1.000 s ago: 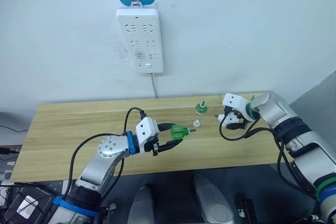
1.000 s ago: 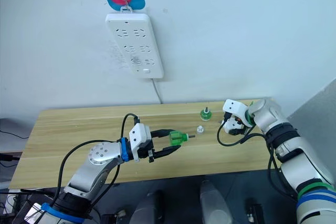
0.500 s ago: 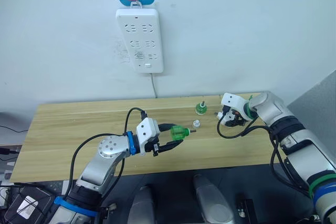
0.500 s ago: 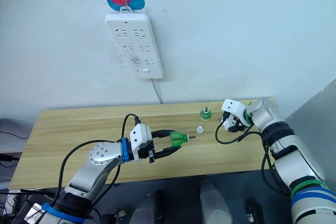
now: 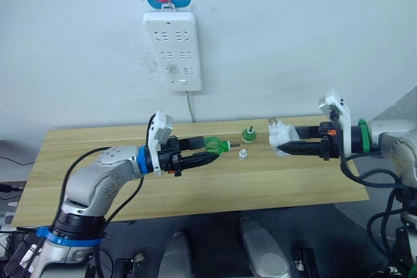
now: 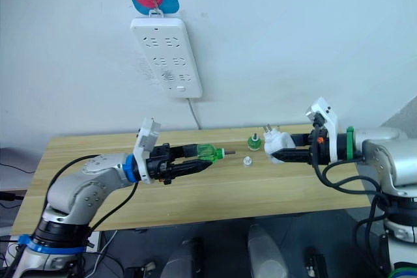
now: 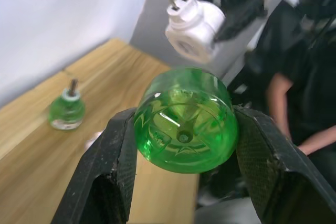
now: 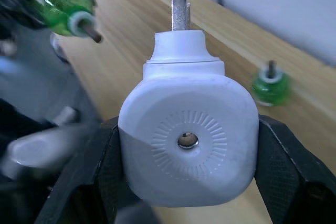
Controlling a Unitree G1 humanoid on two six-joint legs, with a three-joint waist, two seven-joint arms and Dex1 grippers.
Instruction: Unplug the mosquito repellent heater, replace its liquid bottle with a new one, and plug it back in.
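Your left gripper (image 5: 207, 150) grasps the new bottle (image 5: 213, 144); right gripper (image 5: 285, 145) clenches the heater (image 5: 282, 137), both above the table (image 5: 98, 161).

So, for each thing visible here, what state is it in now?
Small white rounded plastic heater: unplugged, held in right gripper.
Green translucent bottle with bare wick: uncapped, held sideways in left gripper.
Second green bottle: upright on table.
White cap: off, lying on table.
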